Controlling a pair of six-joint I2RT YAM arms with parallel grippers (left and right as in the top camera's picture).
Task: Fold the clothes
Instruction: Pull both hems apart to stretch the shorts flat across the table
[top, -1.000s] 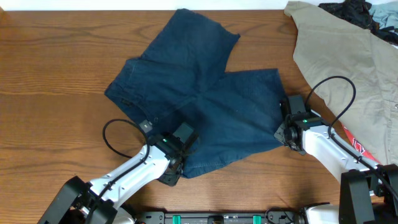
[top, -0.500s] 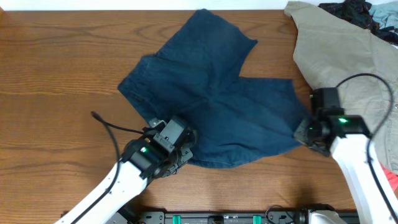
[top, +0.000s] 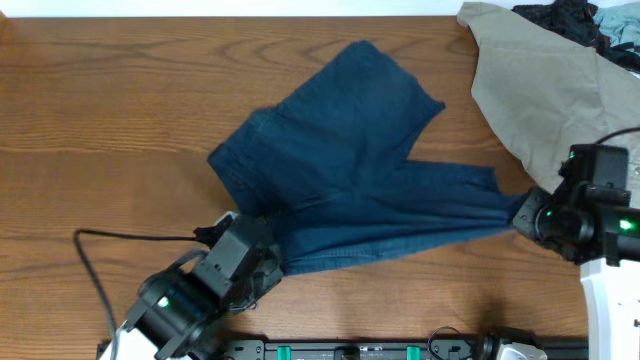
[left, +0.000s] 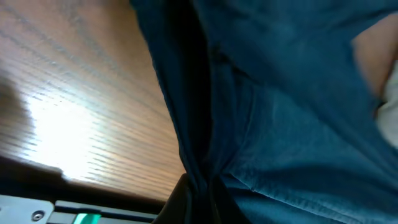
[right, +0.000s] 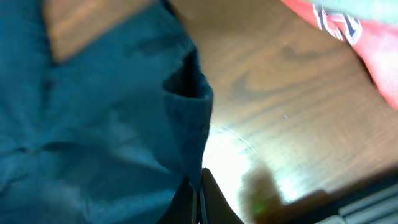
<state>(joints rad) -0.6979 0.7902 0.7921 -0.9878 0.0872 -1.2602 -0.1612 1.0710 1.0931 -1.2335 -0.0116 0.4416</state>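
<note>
Navy shorts (top: 350, 150) clamped in left tool (top: 272, 262) and right tool (top: 522, 212)

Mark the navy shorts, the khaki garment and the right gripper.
navy shorts (top: 350, 140): overhead view, on the upper leg panel.
khaki garment (top: 545, 90): overhead view, on its flat middle.
right gripper (top: 520, 213): overhead view, where its fingers pinch the shorts' corner.

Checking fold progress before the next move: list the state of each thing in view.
navy shorts: unfolded, near edge pulled taut between both pincers.
left pincer: shut on the shorts' near-left corner.
right pincer: shut on the shorts' right corner.
khaki garment: spread loose, ungripped.
red cloth: lying apart from the shorts.
</note>
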